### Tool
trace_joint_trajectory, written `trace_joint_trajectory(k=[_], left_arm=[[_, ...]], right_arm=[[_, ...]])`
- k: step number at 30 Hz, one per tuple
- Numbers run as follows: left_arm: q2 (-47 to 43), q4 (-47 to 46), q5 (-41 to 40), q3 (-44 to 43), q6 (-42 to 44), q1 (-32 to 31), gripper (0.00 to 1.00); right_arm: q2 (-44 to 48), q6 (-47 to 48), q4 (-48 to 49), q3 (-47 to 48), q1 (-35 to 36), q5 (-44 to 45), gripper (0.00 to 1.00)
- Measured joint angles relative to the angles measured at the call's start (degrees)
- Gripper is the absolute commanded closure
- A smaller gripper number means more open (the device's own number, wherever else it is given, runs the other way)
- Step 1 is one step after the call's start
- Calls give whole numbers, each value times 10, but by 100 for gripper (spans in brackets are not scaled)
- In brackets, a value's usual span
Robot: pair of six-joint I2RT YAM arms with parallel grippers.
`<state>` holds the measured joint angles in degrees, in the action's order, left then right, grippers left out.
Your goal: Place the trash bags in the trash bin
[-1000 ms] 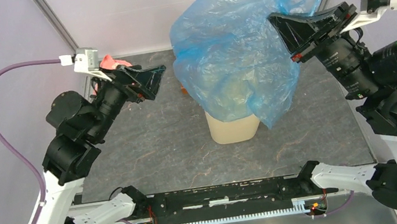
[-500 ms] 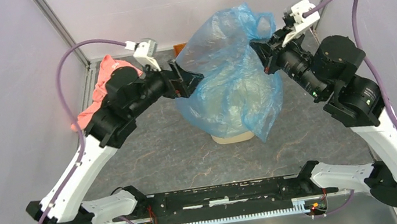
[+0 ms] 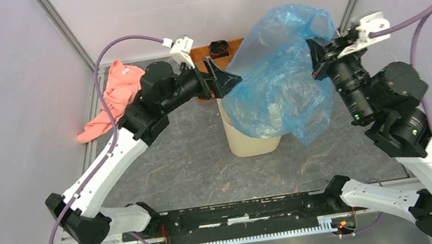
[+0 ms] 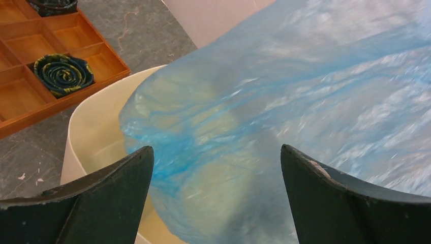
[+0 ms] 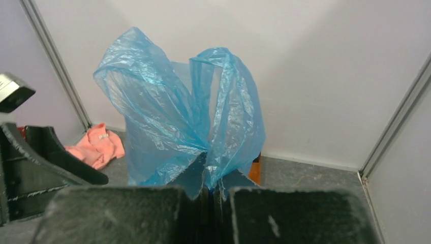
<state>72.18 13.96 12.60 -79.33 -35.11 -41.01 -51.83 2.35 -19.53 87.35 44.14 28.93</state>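
The light-blue translucent trash bag (image 3: 280,74) hangs billowed over the beige trash bin (image 3: 248,140), covering most of its mouth and right side. My right gripper (image 3: 317,60) is shut on the bag's upper right edge; the right wrist view shows the film (image 5: 178,117) pinched between the closed fingers and rising above them. My left gripper (image 3: 228,82) is open at the bag's left side, above the bin's left rim. In the left wrist view the bag (image 4: 284,101) fills the gap between the spread fingers, with the bin's rim (image 4: 84,109) below left.
An orange-brown compartment tray (image 3: 216,50) sits at the back behind the bin; it holds a rolled dark item (image 4: 63,73). A salmon-pink cloth (image 3: 114,95) lies at the back left. Frame posts and walls stand close on both sides.
Both arms and the bag have shifted right. The left gripper has followed the bag to its left side over the bin's rim. The tray at the back is now uncovered.
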Motion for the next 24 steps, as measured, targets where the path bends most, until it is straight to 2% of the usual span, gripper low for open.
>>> trace_joint_trajectory(k=[2, 3, 5, 11, 15, 18, 24], left_arm=[[18, -10, 1, -2, 0, 0, 3], [35, -12, 2, -4, 0, 0, 1], [57, -12, 2, -4, 0, 0, 0], [109, 36, -29, -7, 21, 0, 0], [73, 77, -77, -14, 75, 0, 0], [28, 87, -76, -14, 110, 0, 0], [-66, 46, 30, 20, 130, -2, 0]], right_arm=[[4, 4, 14, -33, 0, -3, 95], [4, 6, 16, -43, 0, -8, 94], [-6, 16, 12, -56, 0, -33, 95], [-115, 51, -41, 1, 0, -75, 100], [-159, 43, -75, 2, 0, -46, 100], [-173, 19, -84, 4, 0, -10, 99], [-227, -14, -83, 65, -3, 80, 100]])
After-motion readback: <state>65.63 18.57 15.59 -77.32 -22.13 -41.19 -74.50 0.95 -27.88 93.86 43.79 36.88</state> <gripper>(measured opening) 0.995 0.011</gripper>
